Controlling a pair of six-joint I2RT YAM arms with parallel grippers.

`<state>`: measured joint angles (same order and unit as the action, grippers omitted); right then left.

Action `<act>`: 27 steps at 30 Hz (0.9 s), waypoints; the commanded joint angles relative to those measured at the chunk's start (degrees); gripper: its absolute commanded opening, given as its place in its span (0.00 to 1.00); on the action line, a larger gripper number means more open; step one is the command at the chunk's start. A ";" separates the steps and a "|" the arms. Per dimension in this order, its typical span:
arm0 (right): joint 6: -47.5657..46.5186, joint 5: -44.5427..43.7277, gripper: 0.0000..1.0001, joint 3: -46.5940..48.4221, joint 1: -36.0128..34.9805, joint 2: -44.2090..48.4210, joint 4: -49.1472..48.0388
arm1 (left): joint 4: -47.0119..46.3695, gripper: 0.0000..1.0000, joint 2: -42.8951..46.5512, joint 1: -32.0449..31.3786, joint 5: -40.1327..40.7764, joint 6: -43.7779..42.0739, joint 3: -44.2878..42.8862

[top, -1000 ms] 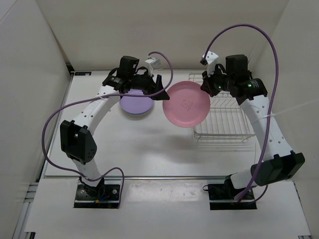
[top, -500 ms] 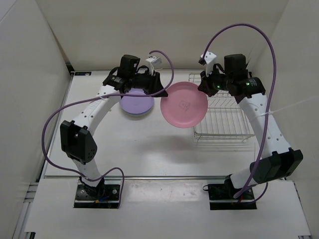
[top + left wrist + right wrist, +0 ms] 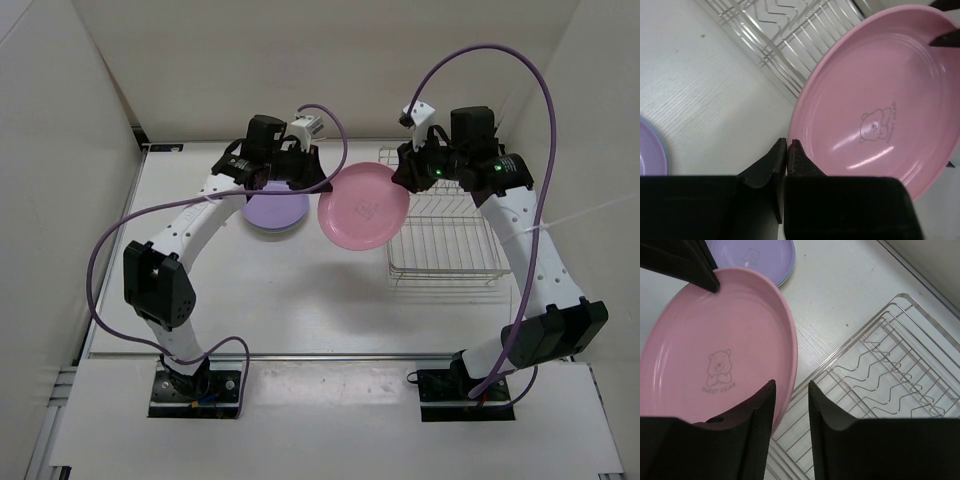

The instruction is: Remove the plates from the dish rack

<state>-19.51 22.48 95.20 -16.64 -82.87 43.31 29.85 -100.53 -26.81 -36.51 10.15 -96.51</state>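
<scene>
The pink plate (image 3: 363, 205) hangs tilted in the air between my two arms, left of the dish rack (image 3: 445, 245). My left gripper (image 3: 322, 187) is shut on its left rim; in the left wrist view the jaws (image 3: 787, 145) meet at the edge of the pink plate (image 3: 880, 100). My right gripper (image 3: 405, 178) is open. Its fingers straddle the plate's right rim (image 3: 790, 390) with gaps on both sides. The light purple plate (image 3: 272, 208) lies flat on the table under the left arm, with a bluish rim (image 3: 785, 275) showing beneath it.
The wire dish rack (image 3: 890, 370) holds no plates and sits at the right rear of the white table (image 3: 300, 290). White walls close in the back and both sides. Purple cables arch over both arms.
My left gripper has closed on the pink plate's left rim. My right gripper has opened off the right rim. The plate has shifted slightly to the left.
</scene>
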 commanded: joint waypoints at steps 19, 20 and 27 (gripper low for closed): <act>3.16 -10.61 0.72 0.43 0.03 0.52 -3.32 | -1.11 0.11 5.35 12.99 32.48 9.88 8.70; 3.16 -10.61 0.72 0.43 0.03 0.52 -3.32 | -1.11 0.11 5.35 14.49 29.60 10.41 8.71; 2.63 -11.32 0.72 -0.10 0.03 1.04 -3.85 | -0.06 0.11 1.31 24.60 24.73 12.87 9.23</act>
<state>-16.93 11.86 95.42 -16.64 -83.22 41.85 29.98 -99.83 -3.27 -8.23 20.84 -87.44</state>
